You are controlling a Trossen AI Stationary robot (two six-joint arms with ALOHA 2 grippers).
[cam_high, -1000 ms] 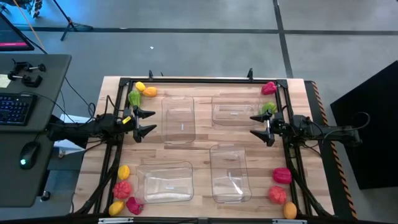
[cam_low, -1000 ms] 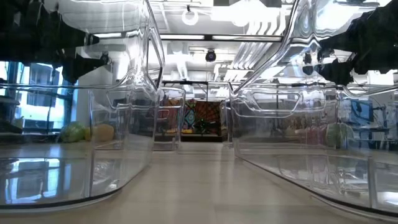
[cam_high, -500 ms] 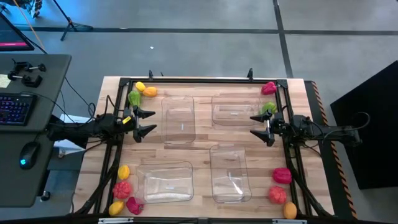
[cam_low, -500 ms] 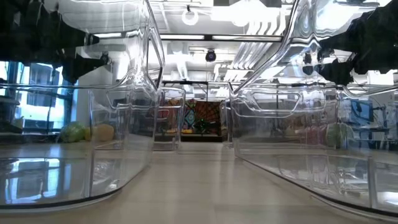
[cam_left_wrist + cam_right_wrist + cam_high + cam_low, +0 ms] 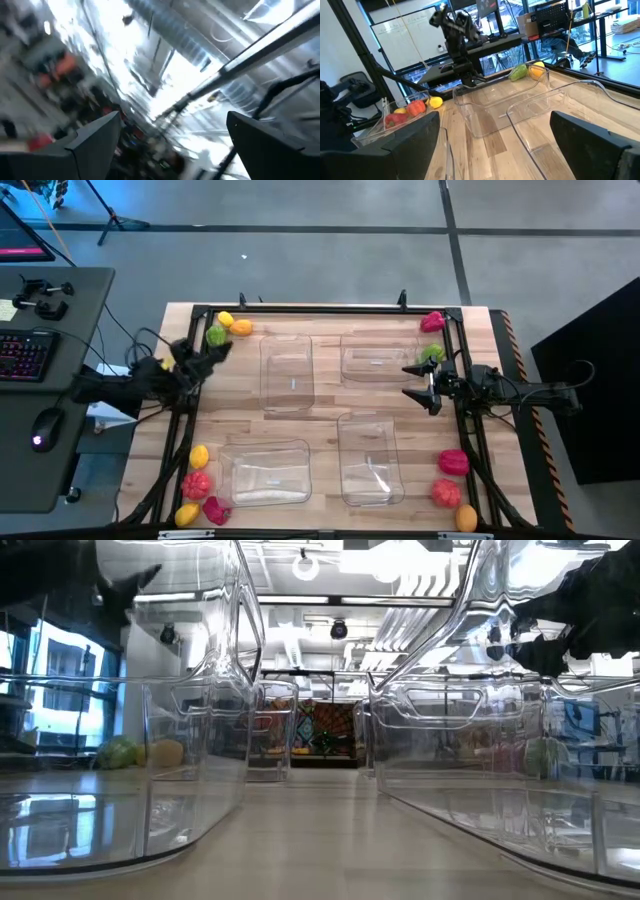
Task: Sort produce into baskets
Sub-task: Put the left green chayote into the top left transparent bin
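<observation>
Jaws of our left gripper [image 5: 208, 352] stood apart, empty and raised, pointing toward the green piece [image 5: 215, 336] at the bench's [image 5: 320, 425] 10 o'clock corner, judged our first pick. Jaws of our right gripper [image 5: 418, 381] also stood apart, waiting at 3 o'clock beside another green piece [image 5: 432, 352]. We saw four clear, smooth, round-cornered baskets [image 5: 287, 372] lying empty mid-bench, while the produce [image 5: 200, 483] sat in small colour-mixed groups at the corners, presumably to force sorting. Surfaces looked glossy and lumpy.

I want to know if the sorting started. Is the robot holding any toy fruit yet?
No, nothing is held. The left gripper and the right gripper are both open and empty above the wooden table.
</observation>
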